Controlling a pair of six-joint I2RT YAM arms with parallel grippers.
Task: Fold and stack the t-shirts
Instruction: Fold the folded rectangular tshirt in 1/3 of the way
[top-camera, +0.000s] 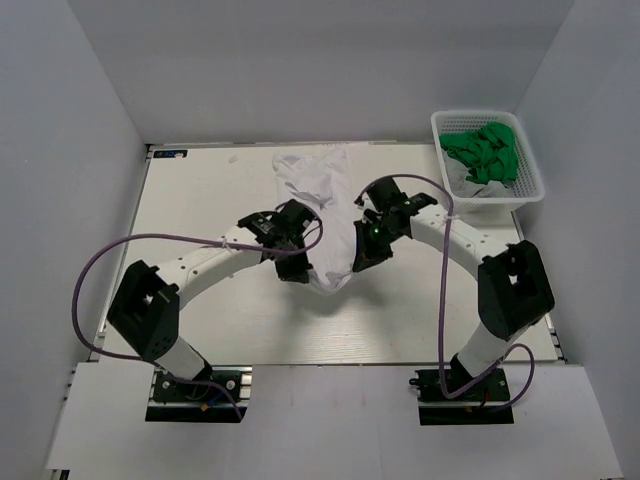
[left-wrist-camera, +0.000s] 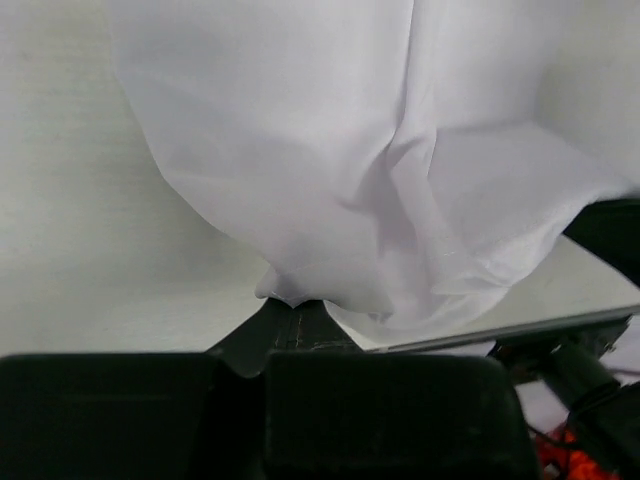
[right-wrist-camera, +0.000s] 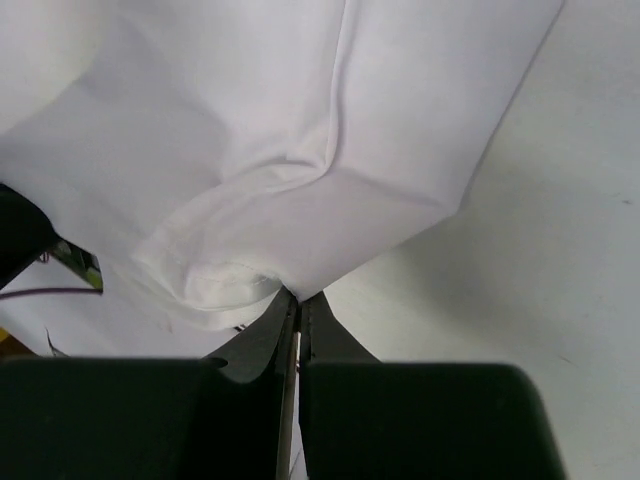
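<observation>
Elbows out, left end effector (top-camera: 294, 268), right end effector (top-camera: 362, 262) pinching t-shirt (top-camera: 325, 182)

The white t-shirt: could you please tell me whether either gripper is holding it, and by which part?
Both hold the white t-shirt: the left gripper and the right gripper each pinch its near edge, one on either side.

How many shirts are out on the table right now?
1: the white t-shirt in the middle, pinched by the left gripper and right gripper. The basket at far right holds green fabric over something pale; that count is hidden.
</observation>
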